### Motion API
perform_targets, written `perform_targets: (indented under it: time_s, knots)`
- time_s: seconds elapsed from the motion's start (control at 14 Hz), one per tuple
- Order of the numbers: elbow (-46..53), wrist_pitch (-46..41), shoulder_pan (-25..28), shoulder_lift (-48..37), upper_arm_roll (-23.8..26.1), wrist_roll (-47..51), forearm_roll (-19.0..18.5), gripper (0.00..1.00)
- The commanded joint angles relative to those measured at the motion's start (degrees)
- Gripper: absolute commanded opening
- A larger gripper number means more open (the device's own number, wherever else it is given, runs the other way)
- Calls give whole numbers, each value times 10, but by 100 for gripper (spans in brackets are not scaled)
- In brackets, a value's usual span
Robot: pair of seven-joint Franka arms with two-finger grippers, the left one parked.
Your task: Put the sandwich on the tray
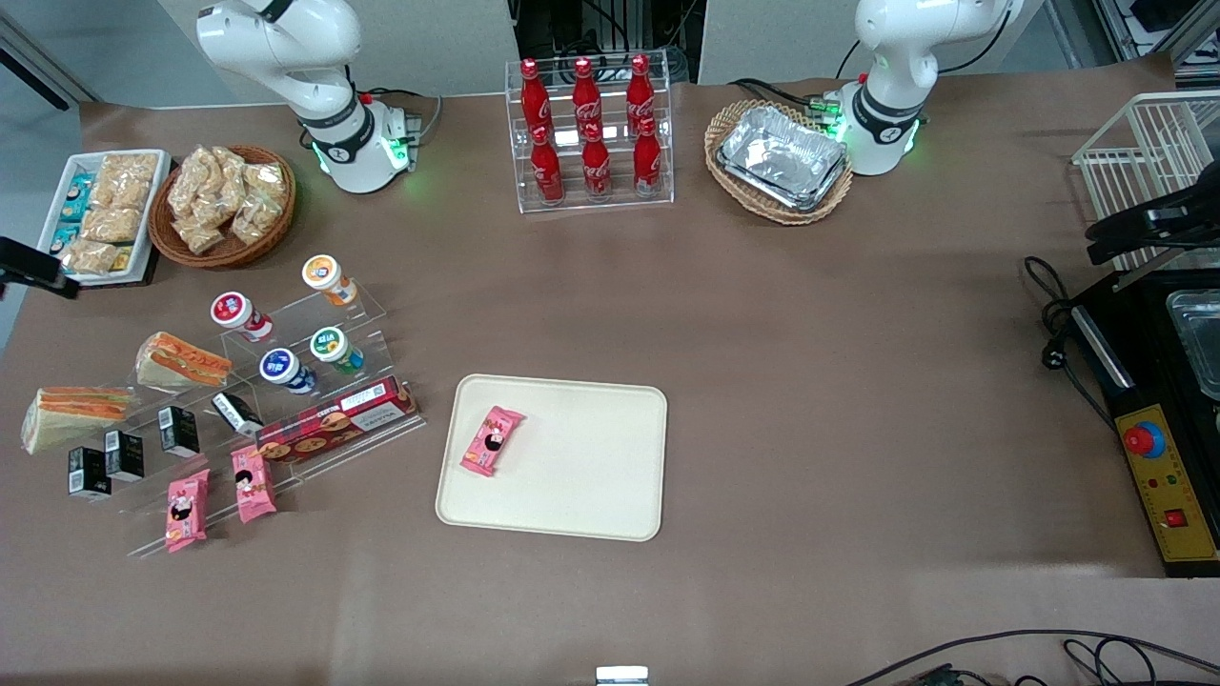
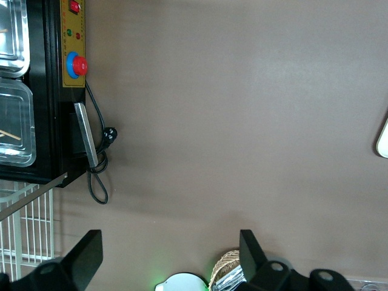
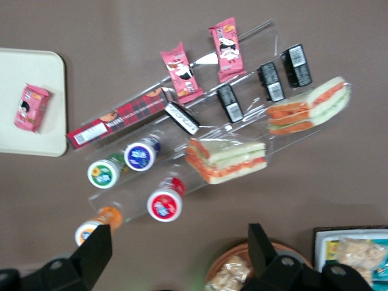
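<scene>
1. Sandwich: on the acrylic display rack, working arm's end, untouched.
2. Tray: I note one pink snack packet, no sandwich.
3. Gripper: I hold it open, empty, above the rack; pick and placement remain.

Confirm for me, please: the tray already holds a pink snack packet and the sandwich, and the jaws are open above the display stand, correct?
Not quite. The tray holds only the pink snack packet; the front view shows the sandwich on the display stand, not yet moved. The gripper does hang open above the stand.
</scene>
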Motion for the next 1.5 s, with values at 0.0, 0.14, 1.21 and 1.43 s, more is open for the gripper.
perform_targets:
  time_s: [0.0,0.14,1.21,1.43]
  knots:
    - [12,-11,0,0,-50,-149,-4,100]
    - [12,-11,-1,0,-93,-270,2,100]
    - [11,112,-12,88,-172,-1067,74,100]
    - [10,126,-11,103,-174,-1157,79,100]
